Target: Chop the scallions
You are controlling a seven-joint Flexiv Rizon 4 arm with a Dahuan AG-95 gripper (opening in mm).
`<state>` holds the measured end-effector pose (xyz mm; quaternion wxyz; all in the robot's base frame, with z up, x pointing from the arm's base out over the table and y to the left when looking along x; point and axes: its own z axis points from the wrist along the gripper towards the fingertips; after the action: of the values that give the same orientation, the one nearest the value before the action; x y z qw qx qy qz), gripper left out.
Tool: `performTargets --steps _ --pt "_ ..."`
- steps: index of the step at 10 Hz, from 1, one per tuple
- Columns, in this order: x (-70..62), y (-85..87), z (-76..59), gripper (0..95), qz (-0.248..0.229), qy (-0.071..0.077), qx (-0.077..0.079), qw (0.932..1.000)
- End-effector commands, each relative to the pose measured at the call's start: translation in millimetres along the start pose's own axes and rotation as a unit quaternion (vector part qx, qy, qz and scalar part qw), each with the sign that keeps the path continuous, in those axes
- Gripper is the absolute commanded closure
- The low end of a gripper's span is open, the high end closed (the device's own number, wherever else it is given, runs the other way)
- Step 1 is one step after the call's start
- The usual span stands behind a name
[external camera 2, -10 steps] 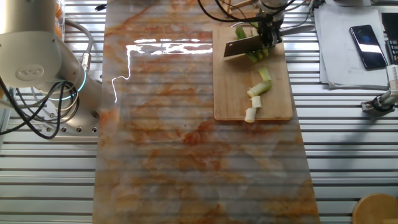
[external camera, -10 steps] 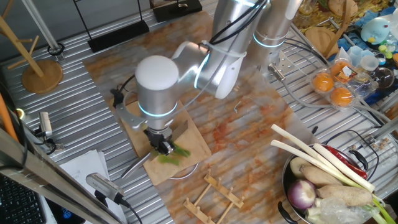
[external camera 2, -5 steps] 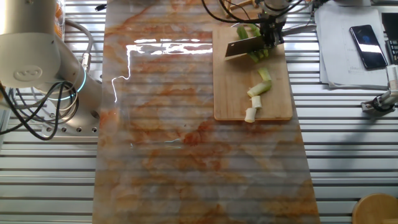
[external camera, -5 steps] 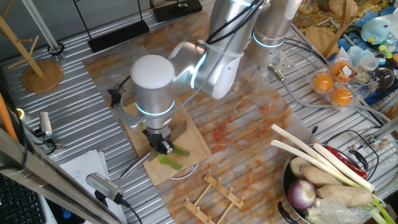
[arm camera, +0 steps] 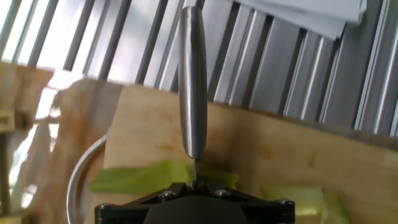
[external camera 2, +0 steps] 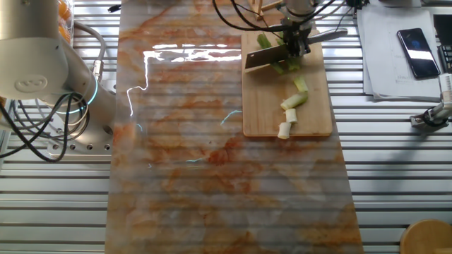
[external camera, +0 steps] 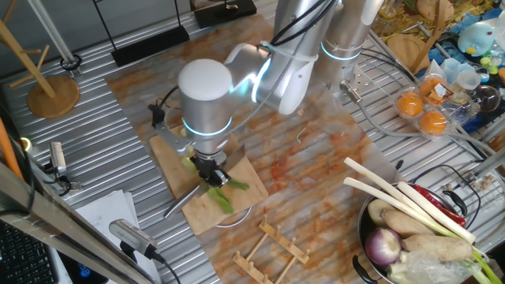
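While under knife (external camera 2: 263, 58), scallions (external camera 2: 277, 56) crosswise

**Knife's edge and gripper's fingers lost from sight**

The black two-finger gripper (arm camera: 193, 202) is cut off by the hand view's lower edge, its fingertips unseen. The steel knife (arm camera: 193, 87) shows only its handle there. In one fixed view the arm's silver wrist covers part of the bamboo cutting board (external camera: 170, 154); the green scallion stalk (external camera: 221, 193) beneath the gripper is partly hidden.

Two high fixed views from opposite sides, sharing the cutting board (external camera: 207, 183); hand view close above it.
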<state>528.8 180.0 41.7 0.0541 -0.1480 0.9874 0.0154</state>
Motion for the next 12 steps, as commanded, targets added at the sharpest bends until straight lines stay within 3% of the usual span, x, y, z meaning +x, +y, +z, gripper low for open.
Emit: performTargets --steps 1,2,5,6,8,9,12 --pt "-4.0 -5.0 24.8 95.0 -0.006 -0.011 0.005 0.9999" --pt "-13.3 -5.3 21.0 95.0 -0.003 -0.011 0.003 0.9999" --pt "-25.4 -3.3 33.8 95.0 0.006 -0.019 0.007 0.9998" --pt "-32.0 -5.4 28.3 95.0 0.001 -0.013 0.016 0.9998" --pt "-36.6 -11.5 14.3 95.0 -0.002 -0.002 0.005 1.0000" --pt "-37.8 -10.5 10.9 95.0 0.010 -0.004 -0.022 0.9997" --pt "-28.0 -11.1 20.3 95.0 -0.007 0.003 0.012 0.9999"
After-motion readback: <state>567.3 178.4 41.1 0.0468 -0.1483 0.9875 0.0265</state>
